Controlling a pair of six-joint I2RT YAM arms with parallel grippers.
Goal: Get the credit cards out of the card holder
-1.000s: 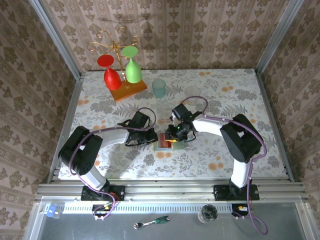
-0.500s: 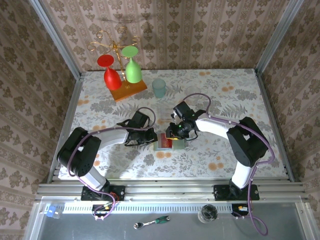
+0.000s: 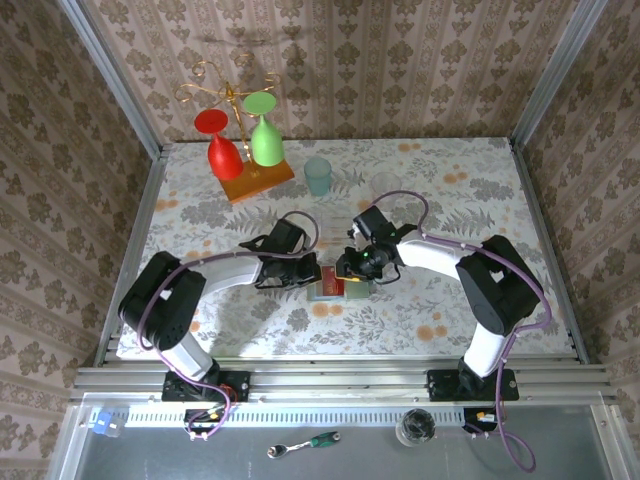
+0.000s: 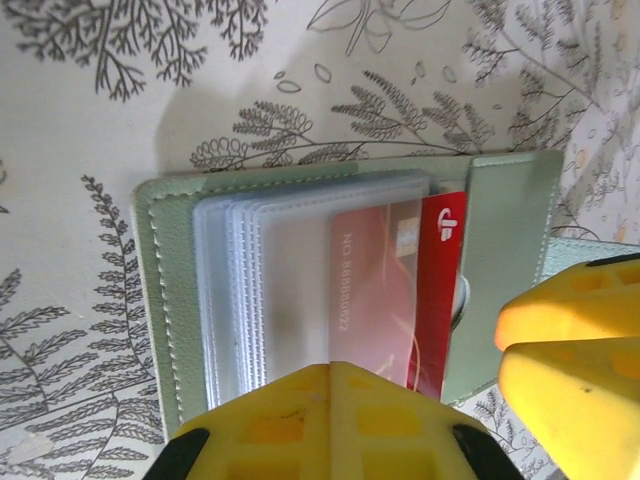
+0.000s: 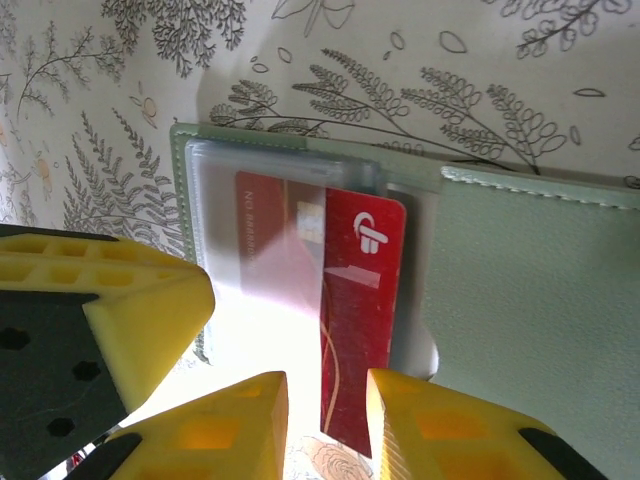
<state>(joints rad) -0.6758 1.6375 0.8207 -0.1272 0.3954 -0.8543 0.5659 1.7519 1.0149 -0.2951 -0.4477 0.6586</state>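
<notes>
Card holder lies open and flat on the table, mid work area, between my two arms. Clear sleeves are fanned on one panel, and the red card is partly slid out of its sleeve toward the fold, not free yet. Changes over the last second, top view: my left tool crept in from the left to the holder's edge and went from almost shut to clenched. My right forearm swung outward a little while my right tool stayed over the card and eased its fingers marginally wider. My read: the left side is now set as a hold-down so the holder won't drag, and pulling the card is the step in hand. No card is out, so the task is early. Left tool: clenched, tip at the sleeve-side edge of the holder, looks to be pinching it, contact not certain. Right tool: fingers a narrow gap apart, straddling the card's exposed end, one finger overlapping its corner. Cannot tell whether it pinches the card or only rests over it. Further out, teal cup and glass rack stand well apart at the far side, not involved.
</notes>
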